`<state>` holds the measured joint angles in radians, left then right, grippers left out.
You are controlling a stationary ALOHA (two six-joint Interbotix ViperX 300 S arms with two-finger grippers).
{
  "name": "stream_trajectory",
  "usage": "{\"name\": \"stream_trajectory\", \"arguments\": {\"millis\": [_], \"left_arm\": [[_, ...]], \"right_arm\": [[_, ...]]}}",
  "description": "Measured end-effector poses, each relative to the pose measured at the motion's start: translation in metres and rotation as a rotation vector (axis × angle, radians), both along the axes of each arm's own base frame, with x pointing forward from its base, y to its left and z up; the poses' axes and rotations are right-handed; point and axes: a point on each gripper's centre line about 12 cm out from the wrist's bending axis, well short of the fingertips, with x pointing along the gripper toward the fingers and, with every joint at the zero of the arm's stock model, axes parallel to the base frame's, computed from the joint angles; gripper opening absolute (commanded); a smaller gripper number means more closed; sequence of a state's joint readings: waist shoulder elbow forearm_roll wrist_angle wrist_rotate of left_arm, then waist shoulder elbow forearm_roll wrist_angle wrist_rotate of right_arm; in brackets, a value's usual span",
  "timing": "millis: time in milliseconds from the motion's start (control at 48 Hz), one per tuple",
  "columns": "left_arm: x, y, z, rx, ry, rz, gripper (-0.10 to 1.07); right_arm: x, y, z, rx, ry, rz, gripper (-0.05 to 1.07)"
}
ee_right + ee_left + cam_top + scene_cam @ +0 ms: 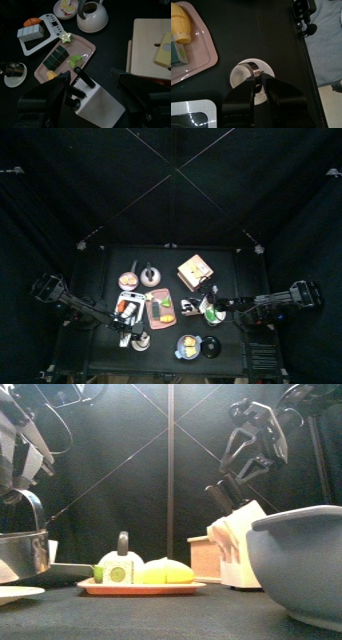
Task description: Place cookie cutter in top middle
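Over the white saucer [250, 80], the left gripper [260, 82] clamps the metal cookie cutter [254, 70] (right gripper [93, 82] open, idle); transfer to top middle remains.

The tray [88, 50] is pink, the saucer [241, 75] is white, the corn [178, 22] is yellow, and the table [258, 35] is black.

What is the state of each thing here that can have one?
cookie cutter: held in the left gripper, just above the small white dish.
left gripper: low at the cookie cutter.
right gripper: open, above the knife block.
knife block: upright, knives in.
teapot: upright.
pink tray: holds food.
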<state>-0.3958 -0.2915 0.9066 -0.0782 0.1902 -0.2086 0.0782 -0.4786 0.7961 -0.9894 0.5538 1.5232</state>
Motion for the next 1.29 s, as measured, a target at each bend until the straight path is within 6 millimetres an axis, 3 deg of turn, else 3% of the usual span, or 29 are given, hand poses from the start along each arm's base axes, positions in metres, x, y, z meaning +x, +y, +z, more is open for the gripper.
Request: {"name": "stream_trajectory", "arguments": {"millis": [292,729,958,1125,1292], "left_arm": [[0.012,0.041,0.037,-0.047,-0.14,0.146,0.54],[0.048,0.17,0.09,-0.176,-0.406,0.659,0.54],[0.067,0.227,0.08,-0.203,-0.411,0.856,0.54],[0.093,0.248,0.062,-0.201,-0.366,0.9,0.54],[0.103,0.266,0.041,-0.194,-0.312,0.943,0.54]], "right_arm": [[-0.008,-0.01,-0.002,-0.062,0.005,-0.004,0.96],[-0.023,-0.015,-0.029,-0.06,0.081,-0.022,0.95],[-0.032,-0.016,-0.034,-0.061,0.087,-0.025,0.95],[-0.04,-0.016,-0.034,-0.058,0.077,-0.026,0.96],[-0.046,-0.016,-0.036,-0.05,0.074,-0.031,0.96]]}}
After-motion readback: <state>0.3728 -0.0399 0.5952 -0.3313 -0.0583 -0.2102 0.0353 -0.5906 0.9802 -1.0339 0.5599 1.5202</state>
